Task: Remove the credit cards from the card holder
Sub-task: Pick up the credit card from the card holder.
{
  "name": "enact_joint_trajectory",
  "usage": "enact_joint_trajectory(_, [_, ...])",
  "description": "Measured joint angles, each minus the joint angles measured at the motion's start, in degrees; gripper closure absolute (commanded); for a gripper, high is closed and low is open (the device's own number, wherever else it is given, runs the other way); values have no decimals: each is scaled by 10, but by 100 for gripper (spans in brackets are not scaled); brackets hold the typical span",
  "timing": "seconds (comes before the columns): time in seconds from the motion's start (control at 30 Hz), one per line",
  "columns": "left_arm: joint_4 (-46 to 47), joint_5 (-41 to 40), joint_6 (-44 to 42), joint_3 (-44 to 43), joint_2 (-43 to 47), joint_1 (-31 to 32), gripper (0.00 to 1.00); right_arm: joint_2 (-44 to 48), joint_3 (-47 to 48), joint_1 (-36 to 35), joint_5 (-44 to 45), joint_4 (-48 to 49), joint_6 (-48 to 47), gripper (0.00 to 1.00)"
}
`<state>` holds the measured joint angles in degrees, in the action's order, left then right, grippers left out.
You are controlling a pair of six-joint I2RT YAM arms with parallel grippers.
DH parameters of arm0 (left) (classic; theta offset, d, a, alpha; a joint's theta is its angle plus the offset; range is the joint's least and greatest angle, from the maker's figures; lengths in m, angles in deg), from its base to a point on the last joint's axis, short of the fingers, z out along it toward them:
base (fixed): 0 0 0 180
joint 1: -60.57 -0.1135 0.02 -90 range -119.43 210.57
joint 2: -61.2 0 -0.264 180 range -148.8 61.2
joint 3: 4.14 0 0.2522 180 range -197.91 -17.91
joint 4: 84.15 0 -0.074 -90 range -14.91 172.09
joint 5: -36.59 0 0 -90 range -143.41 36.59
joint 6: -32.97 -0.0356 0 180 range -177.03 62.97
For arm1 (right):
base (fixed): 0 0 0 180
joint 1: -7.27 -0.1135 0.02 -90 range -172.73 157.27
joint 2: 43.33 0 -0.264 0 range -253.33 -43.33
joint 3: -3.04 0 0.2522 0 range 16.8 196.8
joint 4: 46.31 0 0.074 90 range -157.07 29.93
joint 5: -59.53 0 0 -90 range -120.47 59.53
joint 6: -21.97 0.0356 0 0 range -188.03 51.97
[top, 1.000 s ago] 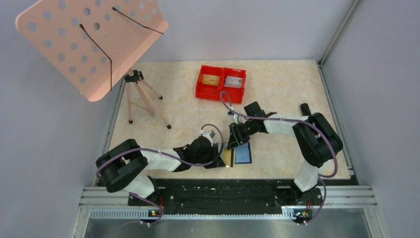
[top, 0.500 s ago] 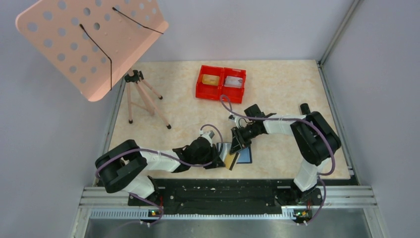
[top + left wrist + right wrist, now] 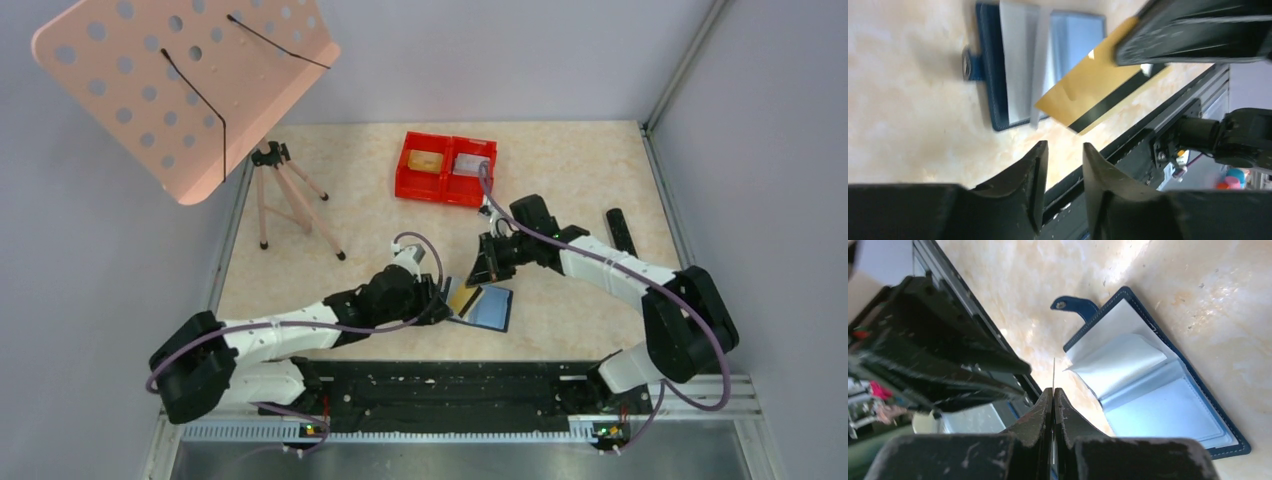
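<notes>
The card holder lies open on the table near the front edge, navy outside with grey-blue pockets and a closure tab. A gold credit card with a black stripe hangs tilted above the holder's left half, clear of the pockets. My right gripper is shut on this card; in the right wrist view the card shows edge-on between the closed jaws. My left gripper sits just left of the holder, open with nothing between its fingers.
A red twin tray at the back holds a gold card and a silver card. A black cylinder lies at the right. A small tripod and a pink perforated board stand at the left.
My right gripper has shut on the gold card and drawn it up out of the holder. My left gripper has let go of the holder's left edge and opened.
</notes>
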<state>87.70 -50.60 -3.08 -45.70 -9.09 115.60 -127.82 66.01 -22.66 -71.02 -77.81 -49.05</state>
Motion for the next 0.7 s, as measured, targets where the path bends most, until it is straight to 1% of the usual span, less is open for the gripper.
enact_joint_trajectory(0.07, [-18,-21,-34,-19,35,0,50,17,0,1,18,8,44,100])
enact_joint_trajectory(0.23, [-49,-63,-123,-56,80,9,45,23,-5,1,46,20,162,100])
enact_joint_trajectory(0.33, [-70,-97,-180,-69,86,35,44,33,-25,1,45,40,230,100])
enact_joint_trajectory(0.47, [-101,-159,-249,-90,85,89,43,49,-47,1,48,59,298,100])
enact_joint_trajectory(0.6, [-112,-220,-305,-111,76,135,43,55,-50,1,48,85,337,100])
enact_joint_trajectory(0.7, [-113,-267,-339,-123,50,167,43,57,-59,1,47,104,358,100])
